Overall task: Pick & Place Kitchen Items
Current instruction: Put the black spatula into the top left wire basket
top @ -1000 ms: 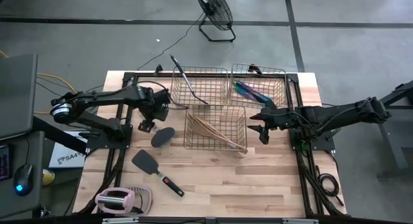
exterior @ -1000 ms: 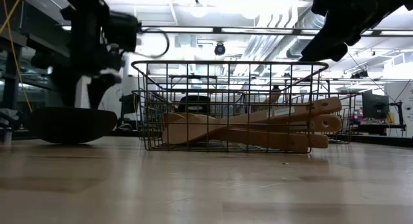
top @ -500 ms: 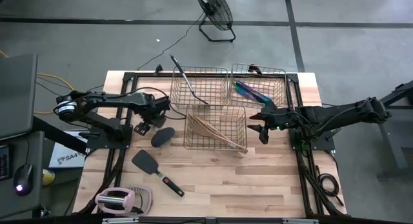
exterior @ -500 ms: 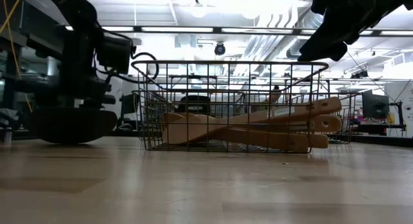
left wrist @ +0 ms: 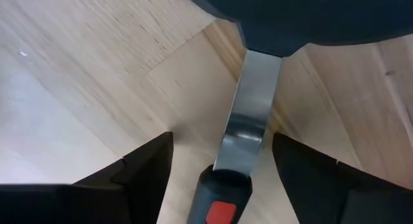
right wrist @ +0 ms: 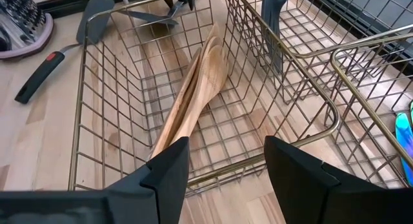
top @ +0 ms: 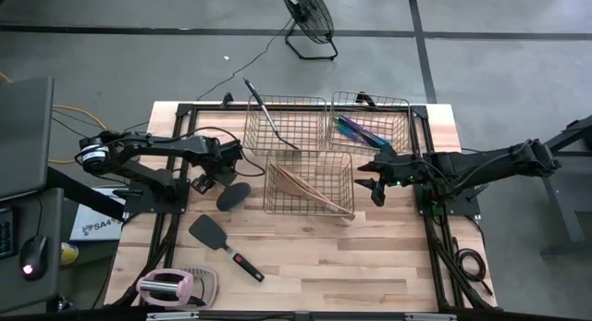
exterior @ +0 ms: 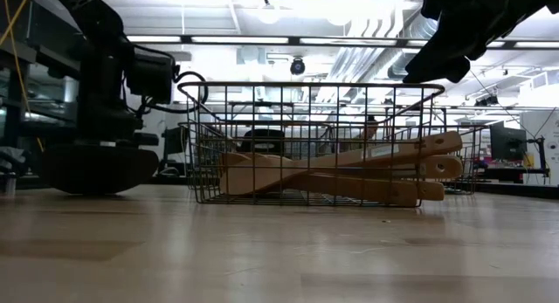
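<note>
Near wire basket [top: 308, 182] holds pale wooden utensils [right wrist: 193, 95]

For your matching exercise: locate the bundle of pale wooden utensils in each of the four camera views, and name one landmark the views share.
High view: the wooden utensils lie diagonally in the front basket, mid-table.
Low view: the bundle fills the picture's centre, behind the basket's wires.
Left wrist view: not in it; only a black spoon on the table.
Right wrist view: the bundle lies ahead of the right gripper.
Shared landmark: the front basket, except in the left wrist view.
</note>
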Robot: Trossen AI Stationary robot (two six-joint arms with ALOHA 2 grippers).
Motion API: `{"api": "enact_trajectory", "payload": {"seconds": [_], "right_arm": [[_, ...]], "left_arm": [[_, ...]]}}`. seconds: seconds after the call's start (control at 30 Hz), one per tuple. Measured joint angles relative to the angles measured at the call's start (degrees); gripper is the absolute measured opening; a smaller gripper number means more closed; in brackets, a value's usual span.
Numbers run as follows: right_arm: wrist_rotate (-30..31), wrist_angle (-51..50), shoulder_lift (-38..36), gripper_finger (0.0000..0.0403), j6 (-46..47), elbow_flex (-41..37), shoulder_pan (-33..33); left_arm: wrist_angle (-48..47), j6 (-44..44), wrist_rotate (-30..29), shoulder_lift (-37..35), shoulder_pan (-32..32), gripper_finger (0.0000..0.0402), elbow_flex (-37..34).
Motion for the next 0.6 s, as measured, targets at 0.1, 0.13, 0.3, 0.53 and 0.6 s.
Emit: {"api": "enact_trajectory", "payload": {"seconds": [0.1,0.13,0.3,0.53,0.6], "right_arm": [[0.00,0.00,0.00,0.0193,0.07,0.00,0.00],[-0.01,0.00,0.00,0.0193,0.21,0.00,0.00],[-0.02,0.00,0.00,0.0193,0.44,0.00,0.00],[-0.06,0.00,0.00,0.0193,0.44,0.00,0.00],[-0.23,0.00,0.00,0.0193,0.44,0.00,0.00]], "left_arm": [[-0.16,0.00,0.02,0.01,0.00,0.0240,-0.08],[-0.23,0.00,0.01,0.03,0.00,0.0230,-0.10],[-0.44,-0.56,-0.01,0.05,-0.02,0.0171,-0.19],[-0.33,-4.31,0.20,0.08,-0.02,0.0076,-0.19],[-0.50,-5.25,0.20,0.08,-0.02,0.0068,-0.20]]}}
